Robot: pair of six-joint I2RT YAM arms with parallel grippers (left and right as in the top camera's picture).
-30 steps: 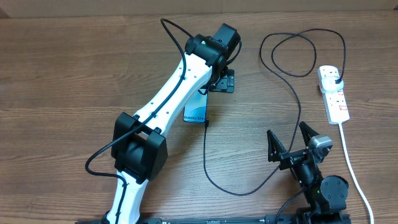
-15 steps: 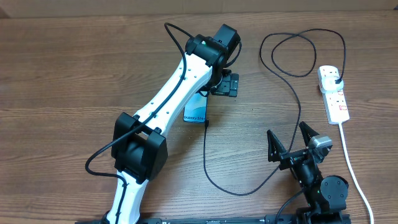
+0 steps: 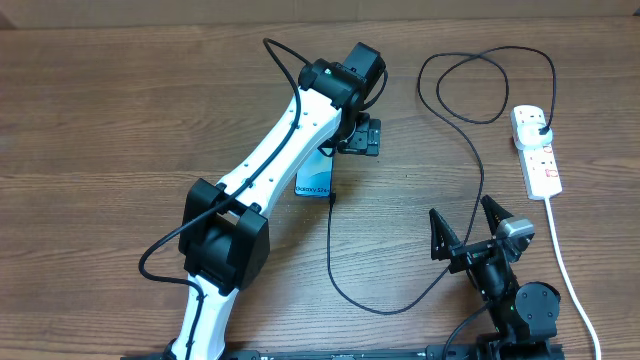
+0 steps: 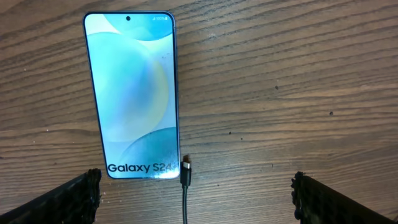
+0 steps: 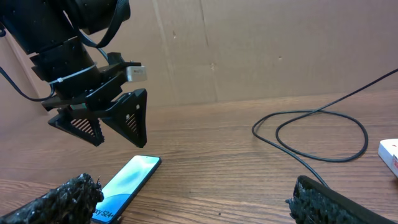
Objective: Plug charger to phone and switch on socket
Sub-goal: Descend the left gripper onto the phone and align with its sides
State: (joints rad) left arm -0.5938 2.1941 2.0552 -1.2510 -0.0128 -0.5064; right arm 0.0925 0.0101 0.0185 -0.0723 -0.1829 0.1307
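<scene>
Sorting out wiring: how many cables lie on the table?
2: the black charger running from the socket to the phone; the thick white cord trailing off the near right edge.

phone [image 4: 132, 93]: slim, black edges, light blue screen up, lying flat on the table [image 3: 100, 100]; "Galaxy S24" text at the end by the cable tip; charger [image 4: 185, 198]: thin black cable; plug [image 3: 541, 124] seated in the socket [image 3: 537, 155], far outlet; cable loops, then runs to the phone; connector tip [image 4: 185, 167] just beside the phone's corner, not inserted; socket: white strip, right side of the table, red switch marks, on/off unreadable
</scene>
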